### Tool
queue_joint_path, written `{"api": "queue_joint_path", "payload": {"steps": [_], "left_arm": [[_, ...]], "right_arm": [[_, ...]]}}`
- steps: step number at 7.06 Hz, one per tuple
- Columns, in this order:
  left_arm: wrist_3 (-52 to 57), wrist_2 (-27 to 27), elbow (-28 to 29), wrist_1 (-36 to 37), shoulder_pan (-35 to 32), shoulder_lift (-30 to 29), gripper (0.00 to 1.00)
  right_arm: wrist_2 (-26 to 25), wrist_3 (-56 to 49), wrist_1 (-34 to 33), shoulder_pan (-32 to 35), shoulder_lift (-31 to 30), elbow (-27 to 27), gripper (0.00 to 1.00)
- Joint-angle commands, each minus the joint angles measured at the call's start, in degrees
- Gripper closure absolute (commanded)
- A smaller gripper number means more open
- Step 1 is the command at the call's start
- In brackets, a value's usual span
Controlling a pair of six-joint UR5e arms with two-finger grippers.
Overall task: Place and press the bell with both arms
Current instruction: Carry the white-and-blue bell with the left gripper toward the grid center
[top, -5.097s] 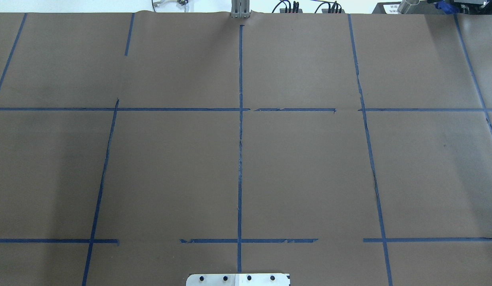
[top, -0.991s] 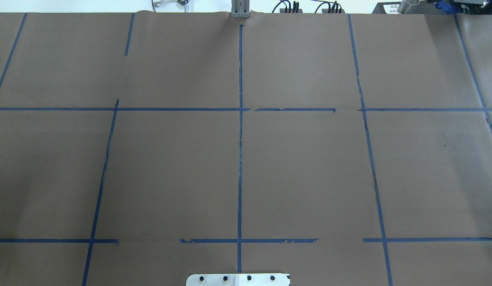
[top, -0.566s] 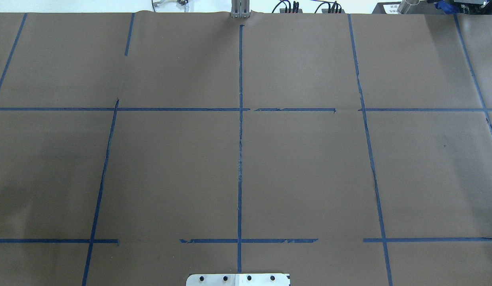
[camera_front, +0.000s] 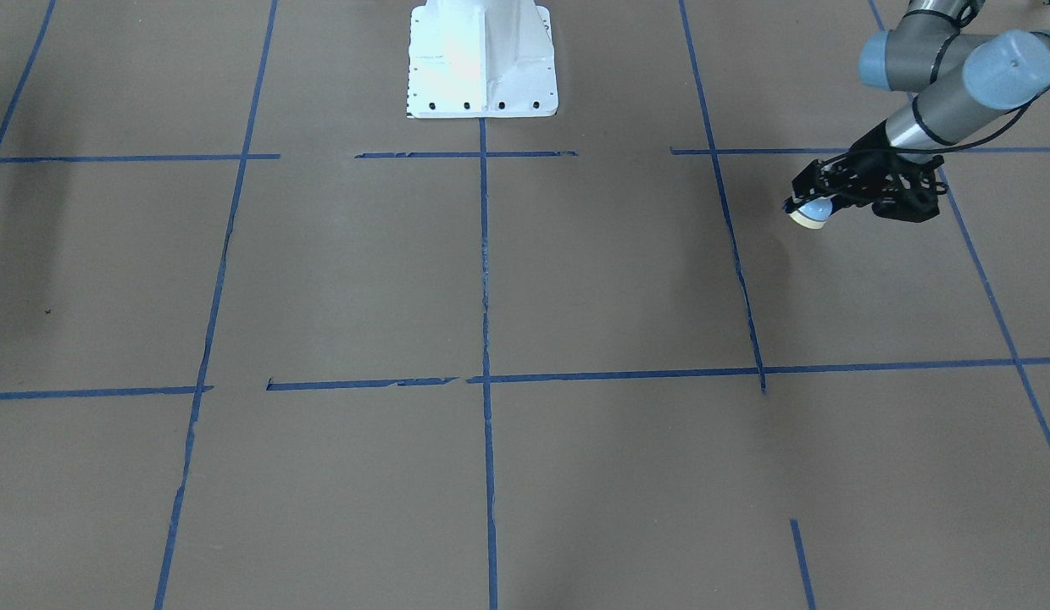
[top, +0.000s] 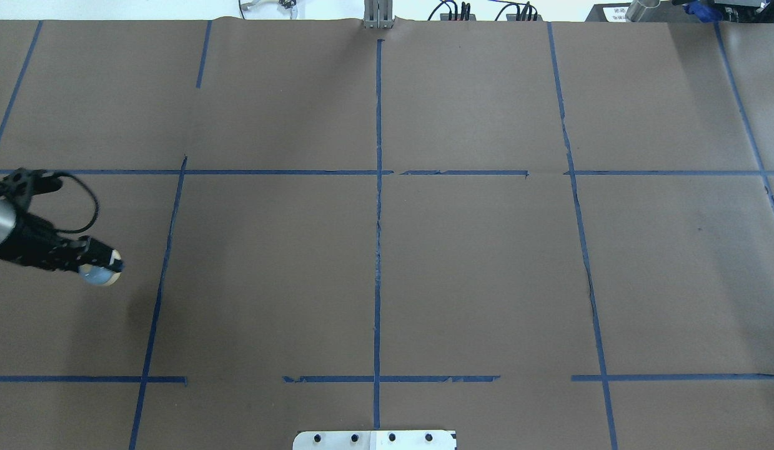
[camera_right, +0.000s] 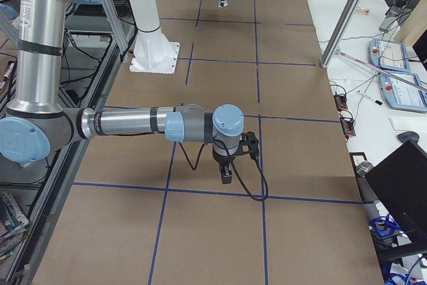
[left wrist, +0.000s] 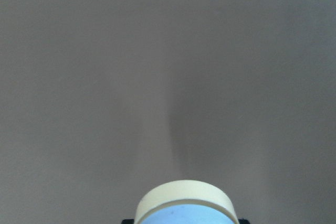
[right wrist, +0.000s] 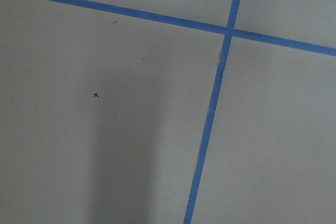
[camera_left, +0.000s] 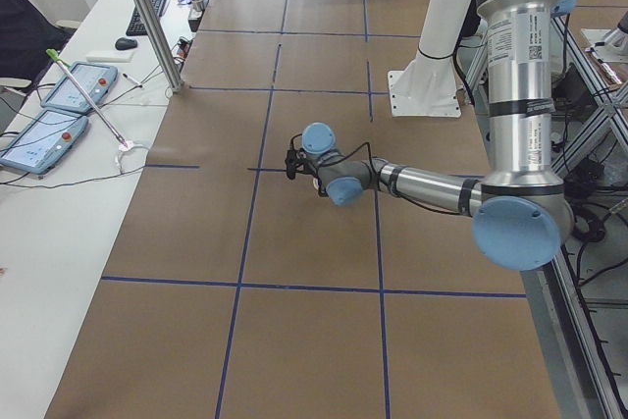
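My left gripper [top: 103, 267] is shut on the light-blue bell [top: 100, 275] and holds it tilted above the brown table, at the left side of the overhead view. In the front-facing view the same gripper [camera_front: 814, 206] and the bell [camera_front: 808, 218] are at the right. In the left wrist view the bell's cream rim [left wrist: 184, 203] fills the bottom edge. My right gripper [camera_right: 227, 177] shows only in the exterior right view, pointing down above the table, and I cannot tell whether it is open or shut.
Blue tape lines [top: 378, 219] divide the brown table into squares. The white pedestal base [camera_front: 482, 59] stands at the robot's edge. A metal post [top: 378, 15] stands at the far edge. A side table holds teach pendants [camera_left: 59, 105] and cables.
The overhead view showed only bare table and a shadow before. Now my left arm has come in from the left with the bell in its gripper.
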Motion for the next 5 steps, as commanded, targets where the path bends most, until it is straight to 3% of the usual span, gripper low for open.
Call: {"api": "queue_joint_path", "payload": {"steps": [1,3,4,5], "left_arm": [[-5.9,0.7,0.0,18.1,2.7,-17.7,0.92],[-7.4,11.2,3.3,39.3,8.8,-34.2,0.92],[-11.0,11.5,10.4,42.1,9.3,-42.1,0.92],[-14.0,12.3,22.5,42.0,9.6,-51.9,0.92]], "right_arm": [[-0.2,0.0,0.0,0.2,-1.6,-0.1,0.0],[-0.2,0.1,0.0,0.5,-1.9,-0.2,0.0],[-0.1,0.1,0.0,0.6,-1.9,-0.1,0.0],[-0.1,0.1,0.0,0.6,-1.9,-0.1,0.0]]}}
